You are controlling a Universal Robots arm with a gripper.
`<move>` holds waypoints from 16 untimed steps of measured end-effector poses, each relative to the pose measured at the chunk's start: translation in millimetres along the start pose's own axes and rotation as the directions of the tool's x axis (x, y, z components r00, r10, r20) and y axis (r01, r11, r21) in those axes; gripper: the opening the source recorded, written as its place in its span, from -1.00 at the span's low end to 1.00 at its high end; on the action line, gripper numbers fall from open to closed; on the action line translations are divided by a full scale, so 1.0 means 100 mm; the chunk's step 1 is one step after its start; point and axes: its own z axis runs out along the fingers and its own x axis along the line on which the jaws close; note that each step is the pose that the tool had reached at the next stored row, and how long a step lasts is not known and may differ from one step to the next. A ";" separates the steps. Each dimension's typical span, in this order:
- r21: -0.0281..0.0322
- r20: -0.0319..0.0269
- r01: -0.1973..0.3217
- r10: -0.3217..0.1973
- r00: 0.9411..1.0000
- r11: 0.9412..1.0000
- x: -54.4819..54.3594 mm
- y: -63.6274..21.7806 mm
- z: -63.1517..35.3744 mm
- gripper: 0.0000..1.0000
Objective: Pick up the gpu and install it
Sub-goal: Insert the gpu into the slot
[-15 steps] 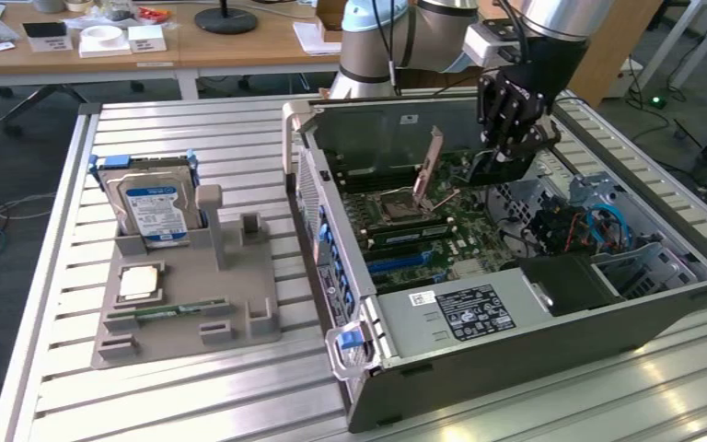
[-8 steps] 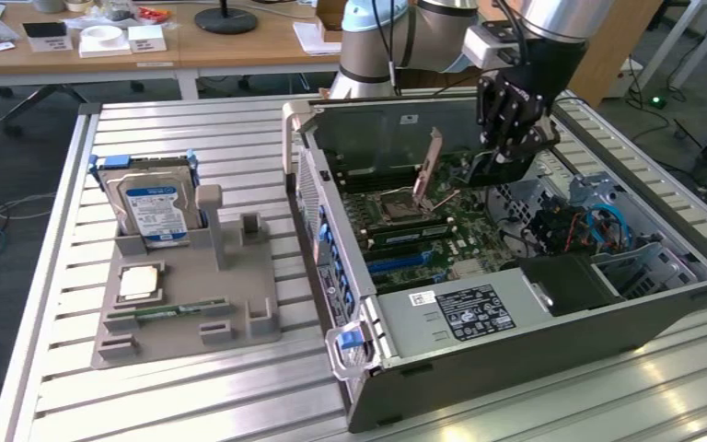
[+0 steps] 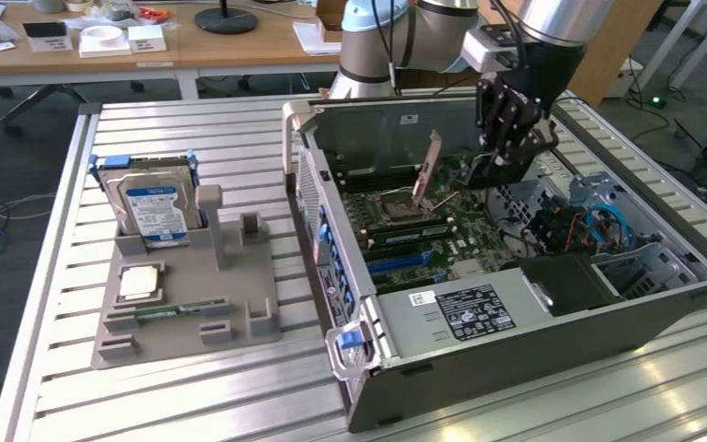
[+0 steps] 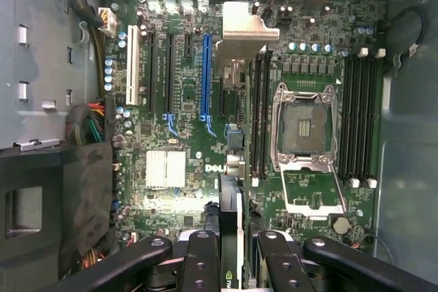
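My gripper (image 3: 507,138) hangs inside the open computer case (image 3: 550,318), above the motherboard (image 3: 452,230). It is shut on the gpu (image 4: 231,213), which the wrist view shows edge-on between the two black fingers (image 4: 202,258). The card's silver end bracket (image 4: 243,29) points toward the case's slotted rear wall. The gpu hangs above the board, a little to one side of the long blue slot (image 4: 205,76) and apart from it. In the exterior view the card (image 3: 496,171) is a dark shape just under the fingers.
The CPU socket (image 4: 306,128) stands open with its cover raised (image 3: 431,170). Cable bundles (image 4: 89,124) and a drive cage (image 3: 648,267) line the case. On the exterior view's left, a grey holder (image 3: 249,318) carries a hard drive (image 3: 151,203), a processor (image 3: 141,281) and a RAM stick (image 3: 169,310).
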 end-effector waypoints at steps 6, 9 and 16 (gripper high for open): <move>0.000 0.000 0.000 0.000 1.000 1.000 0.00 -0.001 0.042 -0.47; 0.000 0.000 0.000 0.000 1.000 1.000 0.00 0.000 0.074 -0.47; 0.000 0.000 0.000 0.000 1.000 1.000 0.00 0.002 0.093 -0.47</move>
